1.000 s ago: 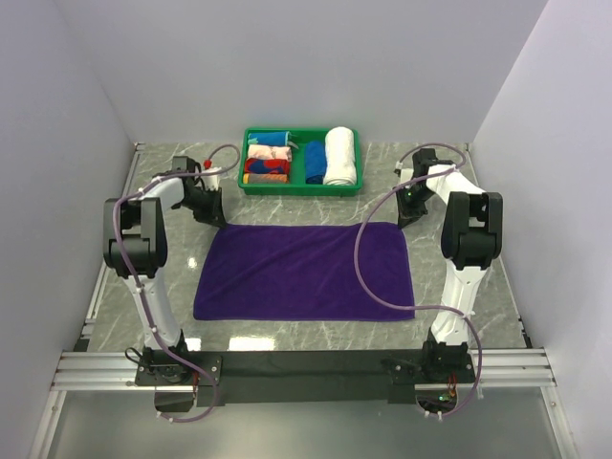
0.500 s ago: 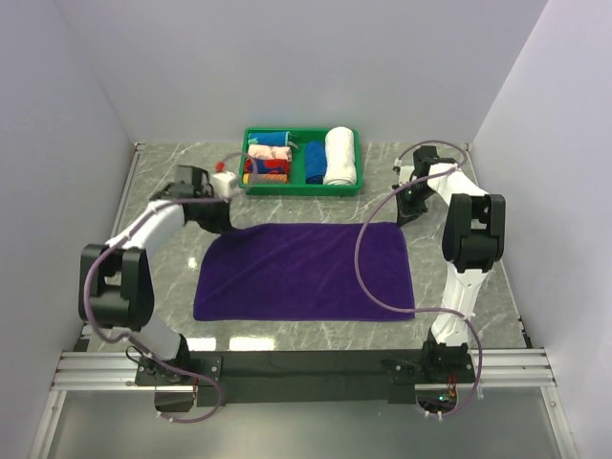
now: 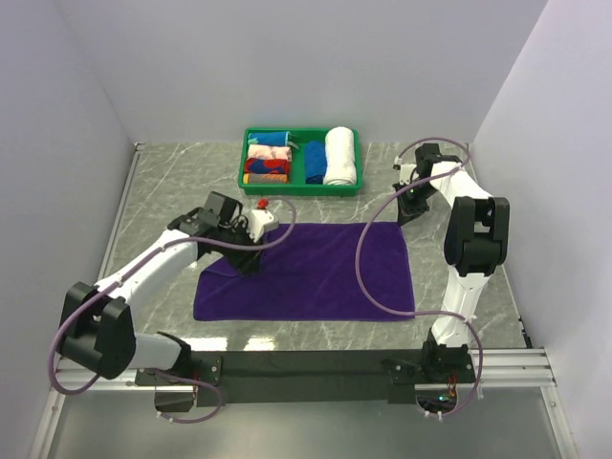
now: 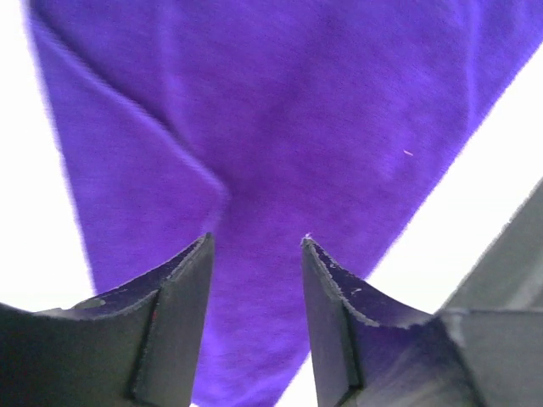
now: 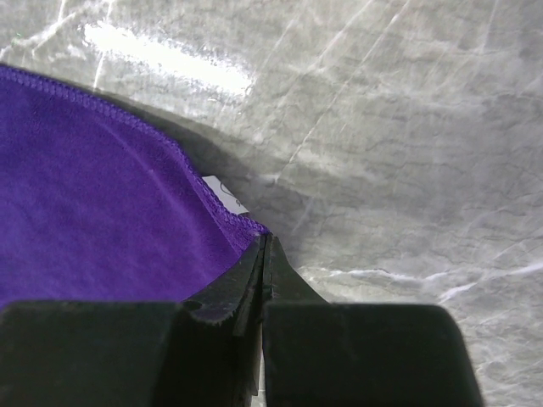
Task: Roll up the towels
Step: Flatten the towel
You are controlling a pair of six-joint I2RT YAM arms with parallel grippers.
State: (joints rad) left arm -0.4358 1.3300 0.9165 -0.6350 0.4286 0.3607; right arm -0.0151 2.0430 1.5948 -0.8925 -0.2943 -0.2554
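The purple towel [image 3: 316, 277] lies flat on the surface [image 3: 507, 287], in the middle, between the two arms. Its long side runs left to right, and its short sides point near and far. One corner [image 3: 229, 263], the far left one, is folded over toward the middle.

The left jaws are apart, just above that folded corner, with nothing between them. The right jaws are squeezed together at the far right corner [image 5: 242, 222] and look to be pinching the edge of the cloth.

What could go wrong? Only one corner is turned over, not the whole edge. If the roll starts from there, I think it would come out crooked, like a cone. The folded bit is soft and nothing holds it down, so it might flop back flat.

If the right arm [image 3: 469, 229] pulls while it pinches its corner, the whole towel could slide or bunch up. A thin pinch on the hem might also slip off.

The pink hose [image 3: 368, 263] hangs over the right side of the towel and could snag the cloth.
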